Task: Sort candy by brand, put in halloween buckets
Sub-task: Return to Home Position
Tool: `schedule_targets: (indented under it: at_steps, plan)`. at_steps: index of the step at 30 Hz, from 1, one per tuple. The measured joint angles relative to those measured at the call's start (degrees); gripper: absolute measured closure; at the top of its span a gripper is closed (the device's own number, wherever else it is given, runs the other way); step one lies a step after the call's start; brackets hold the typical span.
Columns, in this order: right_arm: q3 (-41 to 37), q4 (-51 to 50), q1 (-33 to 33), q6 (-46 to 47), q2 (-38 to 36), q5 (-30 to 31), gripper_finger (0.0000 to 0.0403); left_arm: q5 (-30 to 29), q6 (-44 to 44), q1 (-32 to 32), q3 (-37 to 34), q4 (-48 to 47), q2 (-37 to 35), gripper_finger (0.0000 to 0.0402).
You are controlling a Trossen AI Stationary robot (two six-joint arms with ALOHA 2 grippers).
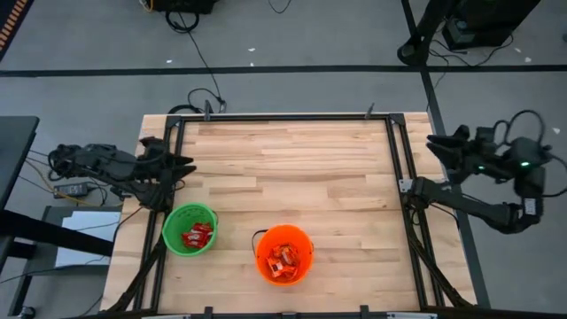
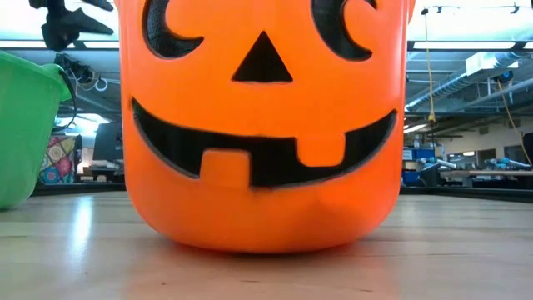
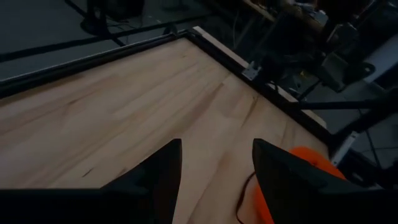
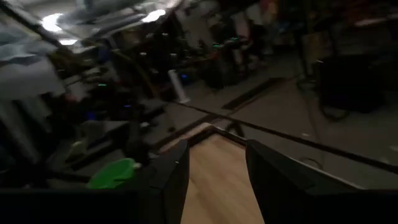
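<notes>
While both arms sit tucked at the sides, the two buckets stand on the wooden table [image 1: 301, 168] near its front edge. The green bucket [image 1: 168, 229] is on the left side, with a little heap of red-wrapped candy [image 1: 198, 236] in the bottom. The orange bucket [image 1: 262, 257] is just to its right and a bit closer to the front, not touching it, and it's holding red-wrapped candy [image 1: 283, 260]. In the low view the orange one fills most of the shot, upright, black jack-o'-lantern face and all, and the green one peeks in at the side. The left gripper [image 1: 180, 167] hangs over the table's left edge, right by the far side of the green bucket. Its fingers are about half open with only bare wood showing between them, so it's got hold of nothing. The right gripper [image 1: 436, 144] is off past the table's right edge, fingers also parted and empty.
</notes>
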Motion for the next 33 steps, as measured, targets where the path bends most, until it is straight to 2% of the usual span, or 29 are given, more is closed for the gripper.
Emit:
schedule_targets:
  at_steps: [4, 7, 12, 19, 22, 33]
  plan:
    - [-7.64, 3.29, 0.0, 1.56, -4.99, 3.41, 0.0233, -0.63, -0.49, 0.0, -3.29, 2.26, 0.05, 0.0199]
    - [-12.0, 4.9, -0.07, 1.54, -4.72, 3.65, 0.0233, -2.52, -0.31, 0.0, -5.15, 4.44, 0.03, 0.0199]
    - [-21.21, 17.04, -0.13, -0.09, -4.67, 2.96, 0.0233, -7.95, 4.18, 0.02, -8.72, 11.37, 0.04, 0.0199]
    - [-33.02, 31.83, -0.13, 1.06, -5.1, 2.29, 0.0233, -10.47, 8.15, 0.02, -13.51, 17.51, 0.05, 0.0199]
    - [-36.81, 37.95, -0.13, 1.73, -5.19, 2.31, 0.0233, -10.46, 8.55, 0.0, -15.01, 19.31, 0.05, 0.0199]
    - [-47.41, 49.26, -0.11, 3.2, -5.17, 2.13, 0.0233, -14.27, 11.18, 0.02, -23.89, 28.32, -0.99, 0.0199]
